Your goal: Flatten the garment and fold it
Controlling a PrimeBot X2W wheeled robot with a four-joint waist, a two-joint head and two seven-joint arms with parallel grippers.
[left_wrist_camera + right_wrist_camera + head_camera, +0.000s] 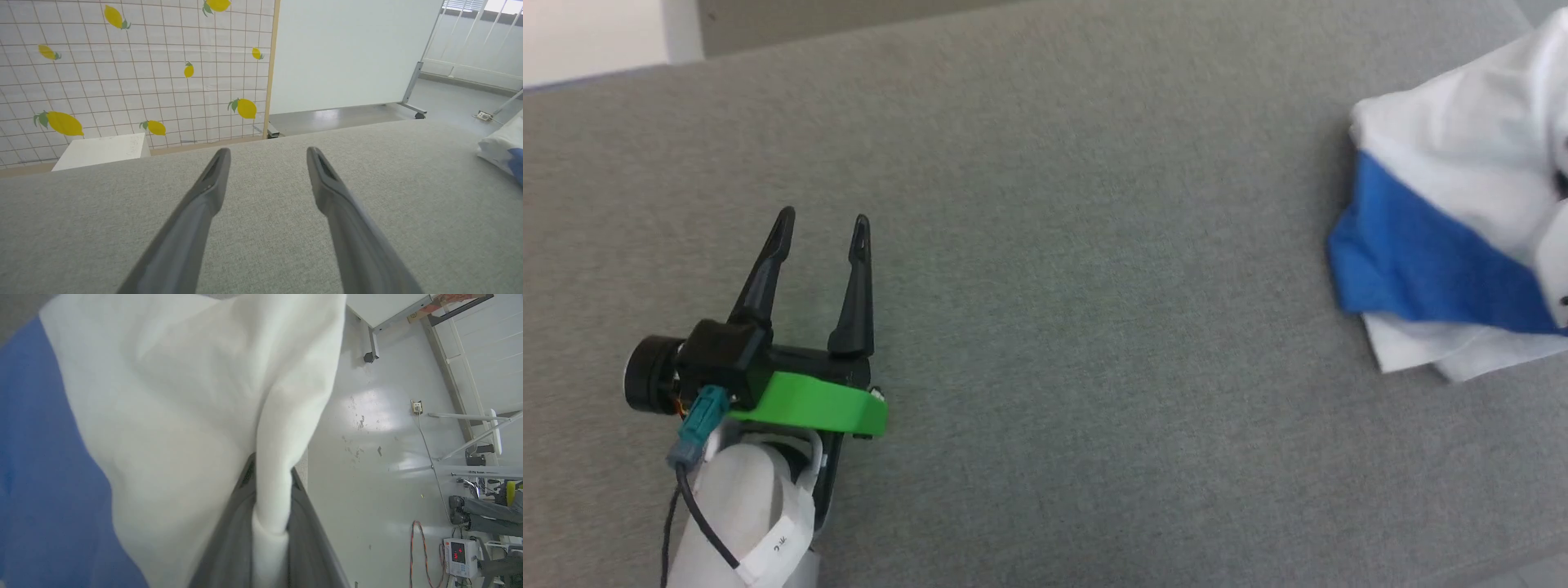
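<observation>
While a grey fabric-topped table (1045,327) spans the head view, the shirt (1445,237) lies bunched at its right side, white folds crossed by a blue band. The right gripper (271,469) is clamped on a fold of white cloth. Well apart from the shirt, the left gripper (823,219) hovers with fingers spread, holding nothing.

From the head we look steeply down on the table (1045,327), our left gripper (823,219) at lower left. Our left wrist camera sits low, facing level across that table toward a lemon-print wall (135,69); both catch the garment (1445,237) at right. Our right wrist camera is close up against it, floor (388,416) beyond.
</observation>
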